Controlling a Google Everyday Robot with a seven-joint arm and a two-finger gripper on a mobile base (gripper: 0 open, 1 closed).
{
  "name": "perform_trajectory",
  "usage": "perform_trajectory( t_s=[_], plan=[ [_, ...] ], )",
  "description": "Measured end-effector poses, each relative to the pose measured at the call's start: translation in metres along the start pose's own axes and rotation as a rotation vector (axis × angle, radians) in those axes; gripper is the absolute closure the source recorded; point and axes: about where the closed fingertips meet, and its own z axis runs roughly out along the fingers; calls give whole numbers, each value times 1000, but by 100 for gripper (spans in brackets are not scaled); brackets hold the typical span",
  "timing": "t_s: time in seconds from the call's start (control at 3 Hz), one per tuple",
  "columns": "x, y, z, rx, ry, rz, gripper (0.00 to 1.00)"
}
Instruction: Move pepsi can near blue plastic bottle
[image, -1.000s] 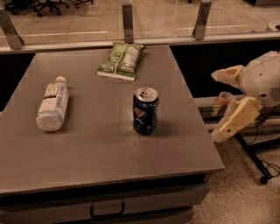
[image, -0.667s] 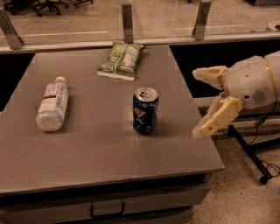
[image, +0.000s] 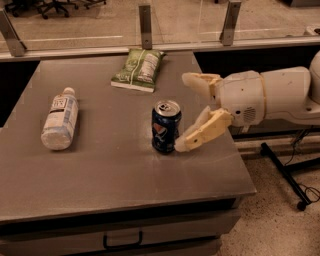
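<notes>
Over table, spread pincer has reached pepsi can.

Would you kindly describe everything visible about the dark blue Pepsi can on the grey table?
The small dark blue aluminium pepsi can stands upright near the middle of the grey table. Its silver pull-tab top faces up and a red-white-blue round logo shows on its side. The open cream gripper is just to its right, with the lower finger's tip at the can's base; whether they touch is unclear.

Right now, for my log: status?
Open pincer beside pepsi can. Can upright, ungripped. Lying far left: blue plastic bottle. Behind, off path: green bag.
</notes>
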Motion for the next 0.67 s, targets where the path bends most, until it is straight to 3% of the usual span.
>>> perform_trajectory(
  t_s=[0.67],
  plan=[
    [20,-21,39,23,-68,50,0]
  ],
)
